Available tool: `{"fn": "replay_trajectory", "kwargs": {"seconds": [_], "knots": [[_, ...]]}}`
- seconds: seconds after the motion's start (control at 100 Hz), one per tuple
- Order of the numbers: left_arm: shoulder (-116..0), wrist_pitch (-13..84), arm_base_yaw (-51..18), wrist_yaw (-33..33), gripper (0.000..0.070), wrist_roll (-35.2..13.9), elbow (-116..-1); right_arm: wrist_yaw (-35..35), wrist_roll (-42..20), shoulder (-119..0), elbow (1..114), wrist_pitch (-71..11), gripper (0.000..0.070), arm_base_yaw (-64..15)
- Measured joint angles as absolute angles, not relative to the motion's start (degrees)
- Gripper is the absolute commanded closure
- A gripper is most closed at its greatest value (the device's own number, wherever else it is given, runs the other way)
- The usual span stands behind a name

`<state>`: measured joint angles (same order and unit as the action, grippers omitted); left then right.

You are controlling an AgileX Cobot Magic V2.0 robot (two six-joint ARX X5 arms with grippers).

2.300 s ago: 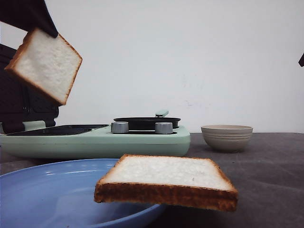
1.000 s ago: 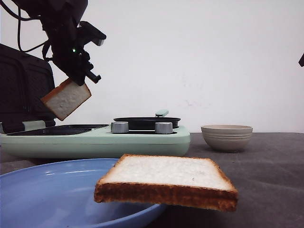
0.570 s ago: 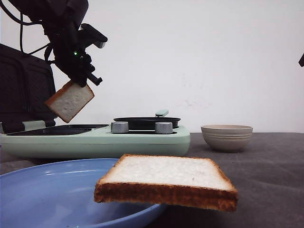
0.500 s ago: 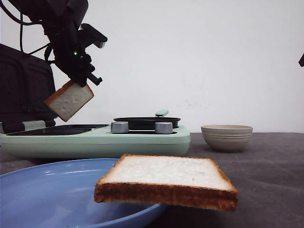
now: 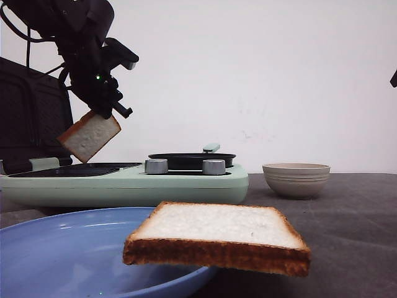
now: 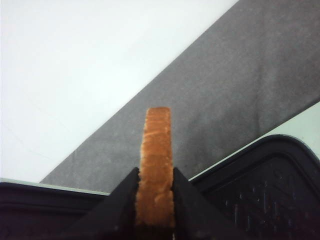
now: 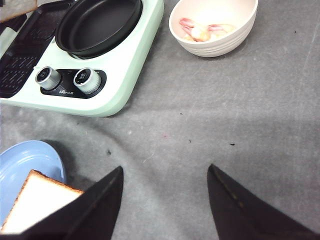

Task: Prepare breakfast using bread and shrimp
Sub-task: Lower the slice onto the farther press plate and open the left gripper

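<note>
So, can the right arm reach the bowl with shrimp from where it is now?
Probably yes. The right gripper is open and holds nothing, and only bare grey table lies between it and the bowl.

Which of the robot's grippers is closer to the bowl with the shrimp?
Right. The right gripper hovers open over bare table near the bowl; the left gripper holds a bread slice over the cooker's far end.

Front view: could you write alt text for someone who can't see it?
The left gripper holds a bread slice tilted in the air above the mint-green cooker. A second slice lies on the rim of a blue plate in the foreground, and a beige bowl stands to the right.
</note>
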<state>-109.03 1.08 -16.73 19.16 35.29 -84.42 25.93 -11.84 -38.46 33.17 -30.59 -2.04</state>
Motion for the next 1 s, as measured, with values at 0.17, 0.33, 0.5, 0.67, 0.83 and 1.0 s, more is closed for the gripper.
{"fn": "replay_trajectory", "kwargs": {"seconds": [0.17, 0.33, 0.5, 0.67, 0.83, 1.0], "knots": [[-109.3, 1.1, -16.7, 19.2, 0.0692, 35.2, -84.4, 25.9, -11.8, -38.5, 33.2, -30.6, 0.0371, -2.0], [-109.7, 1.0, -16.7, 19.1, 0.0691, 35.2, -84.4, 25.9, -11.8, -38.5, 33.2, -30.6, 0.0371, -2.0], [-109.8, 1.2, -16.7, 19.1, 0.0690, 35.2, -84.4, 25.9, -11.8, -38.5, 33.2, -30.6, 0.0371, -2.0], [-109.8, 3.4, -16.7, 19.1, 0.0672, 35.0, -84.4, 25.9, -11.8, -38.5, 33.2, -30.6, 0.0371, -2.0], [-109.8, 6.7, -16.8, 19.1, 0.0671, 34.2, -84.4, 25.9, -11.8, -38.5, 33.2, -30.6, 0.0371, -2.0], [-109.8, 8.0, -16.8, 19.1, 0.0606, 33.3, -84.4, 25.9, -11.8, -38.5, 33.2, -30.6, 0.0371, -2.0]]}}
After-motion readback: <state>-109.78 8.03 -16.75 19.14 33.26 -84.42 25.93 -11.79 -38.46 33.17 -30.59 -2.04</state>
